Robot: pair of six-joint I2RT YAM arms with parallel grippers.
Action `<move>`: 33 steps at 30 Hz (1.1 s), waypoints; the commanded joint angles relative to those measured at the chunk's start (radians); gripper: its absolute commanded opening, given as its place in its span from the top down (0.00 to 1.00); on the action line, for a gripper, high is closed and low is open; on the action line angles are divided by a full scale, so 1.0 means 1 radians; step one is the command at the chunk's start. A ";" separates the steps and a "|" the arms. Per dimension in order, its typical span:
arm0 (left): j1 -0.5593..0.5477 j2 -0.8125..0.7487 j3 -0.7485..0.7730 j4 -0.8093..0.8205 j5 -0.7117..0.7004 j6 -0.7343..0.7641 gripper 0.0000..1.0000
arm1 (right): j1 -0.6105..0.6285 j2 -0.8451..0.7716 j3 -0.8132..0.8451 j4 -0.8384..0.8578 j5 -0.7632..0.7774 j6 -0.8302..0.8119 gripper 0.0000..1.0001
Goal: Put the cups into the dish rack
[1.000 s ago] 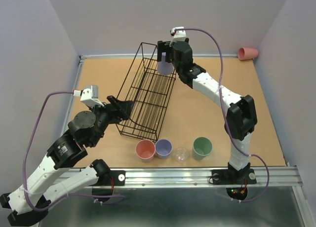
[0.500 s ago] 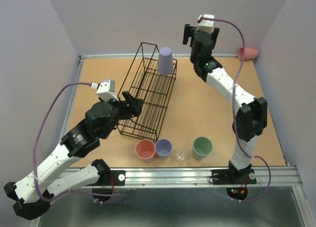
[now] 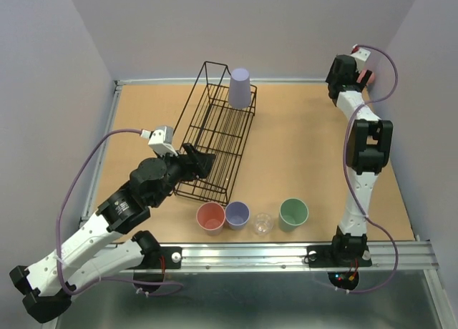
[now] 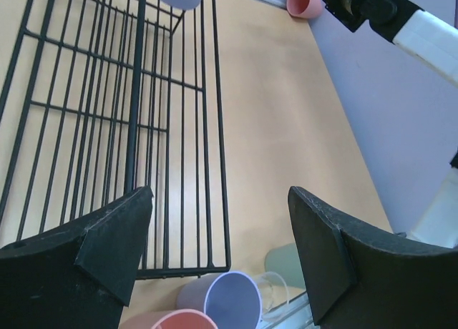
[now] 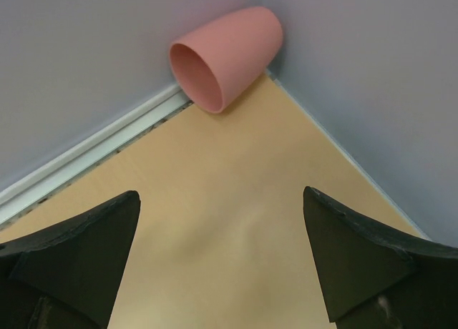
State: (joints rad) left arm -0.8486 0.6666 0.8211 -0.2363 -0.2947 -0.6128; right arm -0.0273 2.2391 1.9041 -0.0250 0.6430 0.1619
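Tan worktop, enclosed by pale lavender-grey walls; metal rail along the near edge. Dish rack: one, left of centre. Cups: six. A lavender cup sits inverted at the rack's far end. Four stand upright in a near row, left to right: salmon cup, second lavender cup, clear cup, green cup. A second salmon cup lies on its side in the far right corner. Left fingers are wide and empty, at the rack's near end. Right fingers are wide and empty, near the corner cup.
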 commanded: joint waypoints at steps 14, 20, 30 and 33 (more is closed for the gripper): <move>0.003 -0.206 -0.231 0.081 0.075 -0.159 0.13 | -0.114 0.353 0.403 0.076 -0.051 -0.071 0.00; 0.003 -0.236 -0.223 0.031 0.057 -0.169 0.13 | -0.131 0.457 0.527 0.112 -0.036 -0.076 0.00; 0.003 -0.305 -0.270 0.014 0.035 -0.252 0.14 | -0.155 0.494 0.529 0.235 0.041 -0.134 0.04; 0.003 -0.328 -0.280 0.000 0.032 -0.257 0.14 | -0.157 0.508 0.533 0.270 0.060 -0.144 0.14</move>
State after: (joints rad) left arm -0.8490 0.3649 0.5560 -0.2310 -0.2329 -0.8482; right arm -0.1757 2.7255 2.3444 0.1188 0.6437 0.0483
